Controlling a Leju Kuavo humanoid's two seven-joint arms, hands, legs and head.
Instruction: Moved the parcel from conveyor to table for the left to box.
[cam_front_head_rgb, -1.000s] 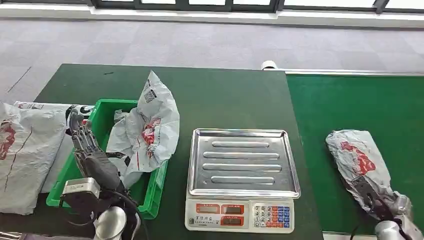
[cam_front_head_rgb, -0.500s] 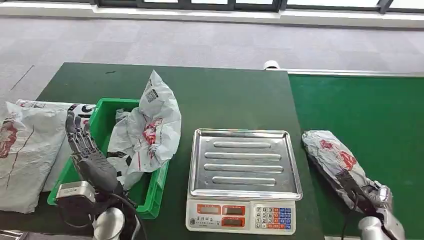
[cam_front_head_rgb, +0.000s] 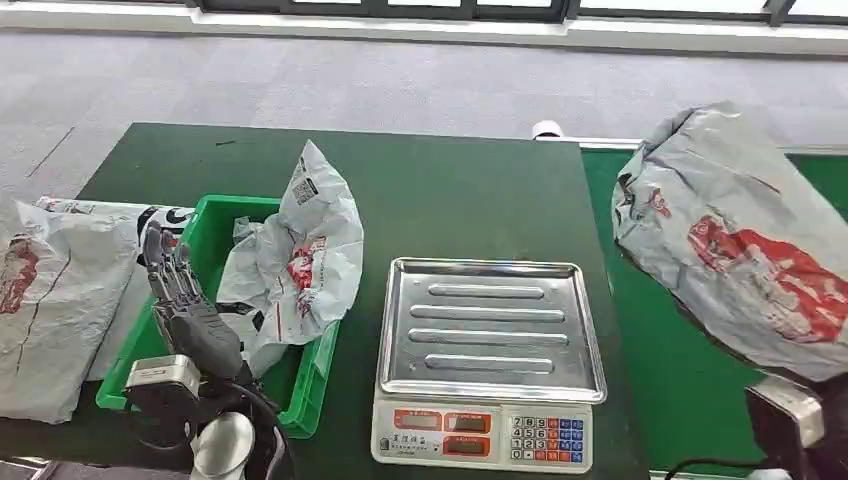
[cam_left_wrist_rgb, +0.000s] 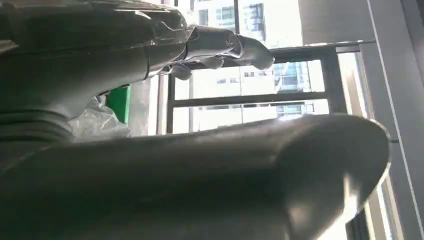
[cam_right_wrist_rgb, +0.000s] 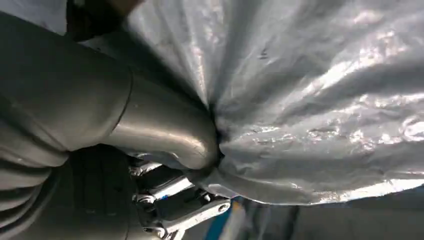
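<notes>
The grey plastic parcel (cam_front_head_rgb: 740, 250) with red print hangs lifted above the green conveyor (cam_front_head_rgb: 690, 400), large and close at the right of the head view. My right hand (cam_right_wrist_rgb: 150, 150) grips it from below; its thumb presses into the crinkled parcel (cam_right_wrist_rgb: 310, 100), and the other fingers are partly hidden by the bag. My left hand (cam_front_head_rgb: 185, 305) hovers over the left rim of the green bin (cam_front_head_rgb: 215, 215), fingers stretched out and holding nothing. The left hand (cam_left_wrist_rgb: 200, 165) is seen from close behind in the left wrist view.
A crumpled grey parcel (cam_front_head_rgb: 300, 260) stands in the green bin. More grey parcels (cam_front_head_rgb: 50, 310) lie at the table's left edge. A steel-topped scale (cam_front_head_rgb: 490, 325) sits in the middle front of the dark green table (cam_front_head_rgb: 450, 190).
My right hand has raised the parcel off the conveyor, up and towards the camera. The left hand has stayed over the bin's left rim.
</notes>
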